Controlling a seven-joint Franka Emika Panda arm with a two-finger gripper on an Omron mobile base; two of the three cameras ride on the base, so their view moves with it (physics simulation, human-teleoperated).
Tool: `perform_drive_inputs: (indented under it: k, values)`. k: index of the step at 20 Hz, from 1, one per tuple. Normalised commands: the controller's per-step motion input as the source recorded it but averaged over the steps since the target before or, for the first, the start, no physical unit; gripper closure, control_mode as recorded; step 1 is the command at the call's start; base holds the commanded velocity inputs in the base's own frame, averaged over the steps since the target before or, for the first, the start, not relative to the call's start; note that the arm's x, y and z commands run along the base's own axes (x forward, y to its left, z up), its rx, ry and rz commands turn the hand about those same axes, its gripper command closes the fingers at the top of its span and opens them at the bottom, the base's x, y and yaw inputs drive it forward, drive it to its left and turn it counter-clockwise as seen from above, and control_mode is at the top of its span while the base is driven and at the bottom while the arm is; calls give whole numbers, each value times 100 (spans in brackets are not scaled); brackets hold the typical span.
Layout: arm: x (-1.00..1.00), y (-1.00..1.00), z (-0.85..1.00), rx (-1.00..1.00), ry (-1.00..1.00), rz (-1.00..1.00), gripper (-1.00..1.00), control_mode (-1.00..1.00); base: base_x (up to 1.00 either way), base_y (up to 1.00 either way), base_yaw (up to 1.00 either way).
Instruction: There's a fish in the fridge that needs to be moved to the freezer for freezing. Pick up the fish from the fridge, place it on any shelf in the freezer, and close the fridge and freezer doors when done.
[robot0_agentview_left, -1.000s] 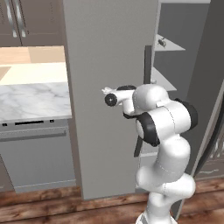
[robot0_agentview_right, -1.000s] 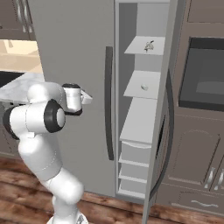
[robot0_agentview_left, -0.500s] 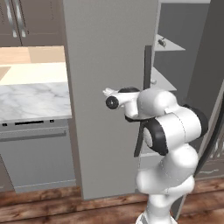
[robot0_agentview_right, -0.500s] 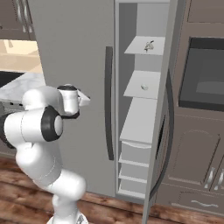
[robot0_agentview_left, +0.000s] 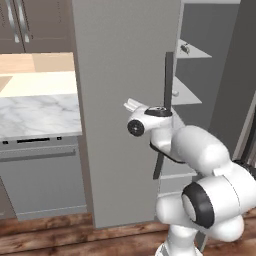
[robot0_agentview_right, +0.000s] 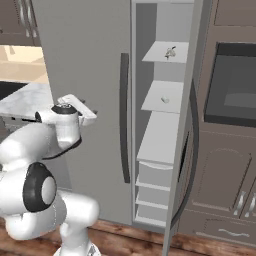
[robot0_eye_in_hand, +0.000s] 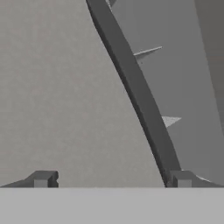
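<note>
A tiny dark grey fish (robot0_agentview_right: 170, 51) lies on the upper shelf of the open narrow compartment; it shows too as the fish (robot0_agentview_left: 185, 48). That compartment's door (robot0_agentview_right: 184, 125) stands open, seen edge-on. The wide grey door (robot0_agentview_left: 125, 75) beside it is shut, with its dark curved handle (robot0_agentview_left: 168, 85) along its right edge. My gripper (robot0_agentview_left: 131, 105) hovers in front of this shut door, left of the handle, also seen as my gripper (robot0_agentview_right: 91, 114). In the hand view my gripper (robot0_eye_in_hand: 111, 181) is open with nothing between its fingertips (robot0_eye_in_hand: 41, 179), facing the door, the handle (robot0_eye_in_hand: 135, 92) to the right.
A small pale item (robot0_agentview_right: 164, 99) sits on the middle shelf, with drawers (robot0_agentview_right: 155, 185) below. A marble counter (robot0_agentview_left: 35, 112) over a dishwasher (robot0_agentview_left: 45, 175) lies to the left. A wall oven (robot0_agentview_right: 235, 85) and brown cabinets stand right of the open door.
The arm's elbow and shoulder have swung lower and outward. The gripper has stayed nearly in place before the shut door. Doors and fish are unmoved.
</note>
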Motion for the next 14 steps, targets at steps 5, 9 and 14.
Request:
perform_drive_inputs:
  k: [5,9,14]
  values:
    - [-100,0,87,-1,-4,-5,-100,-100,0,0,0]
    - [-93,0,93,-1,2,0,-100,-100,0,0,0]
    - [-94,0,64,-1,4,0,-100,-100,0,0,0]
